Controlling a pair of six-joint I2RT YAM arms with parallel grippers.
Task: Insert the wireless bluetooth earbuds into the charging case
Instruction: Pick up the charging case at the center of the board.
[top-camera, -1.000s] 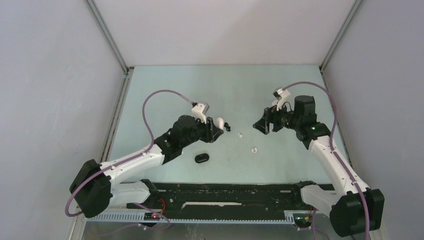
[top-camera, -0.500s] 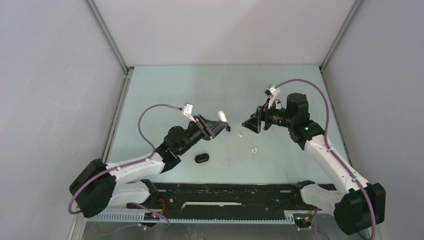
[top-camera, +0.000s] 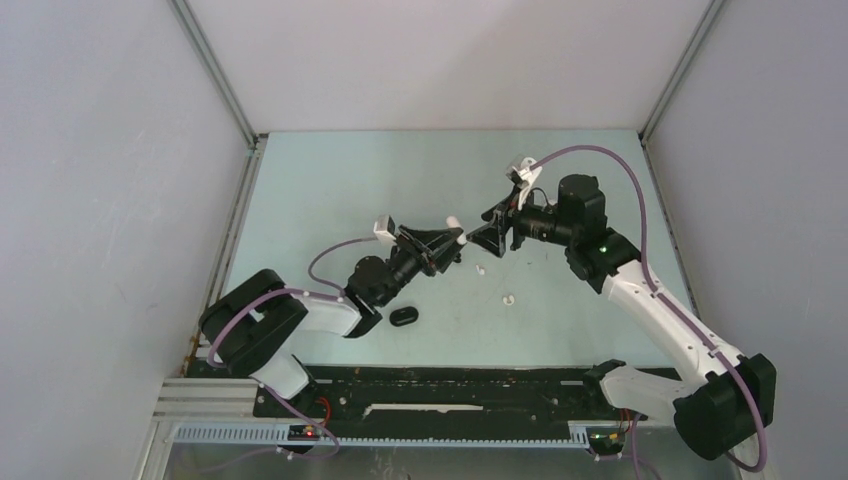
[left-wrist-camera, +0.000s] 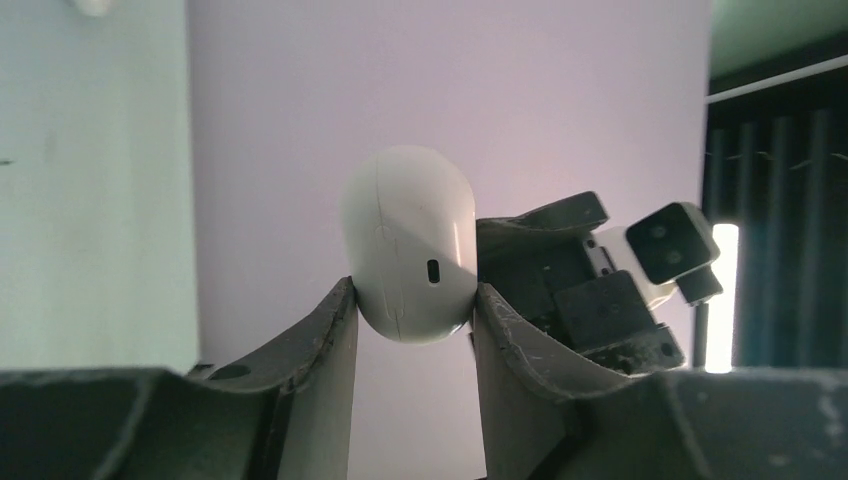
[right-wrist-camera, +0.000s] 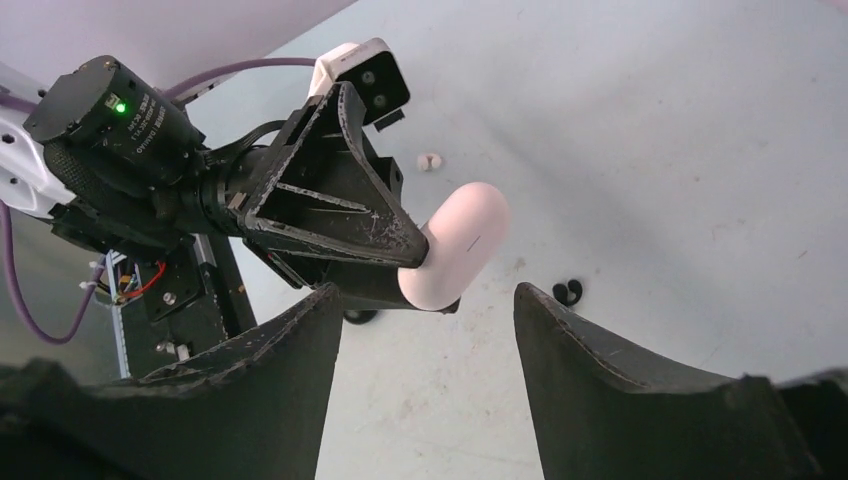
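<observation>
Grey walls are closing in a pale green table (top-camera: 330, 200), and I am working in the air above its middle. The left gripper (left-wrist-camera: 412, 290) is pinching the white case (left-wrist-camera: 408, 230) by its lower end, lid shut, with the free end pointing toward the back of the table. The right gripper's jaws are standing wide, still short of the case, touching nothing. Two white earbuds (top-camera: 480, 268) and the black pair (right-wrist-camera: 568, 292) are lying on the table below, not in any case, and a black case (top-camera: 404, 316) is sitting nearer the bases. I am judging this as a lid-opening grab. I would centre on the rounded tip, stay clear of the left fingers, and squeeze gently, since the glossy shell could slip.
</observation>
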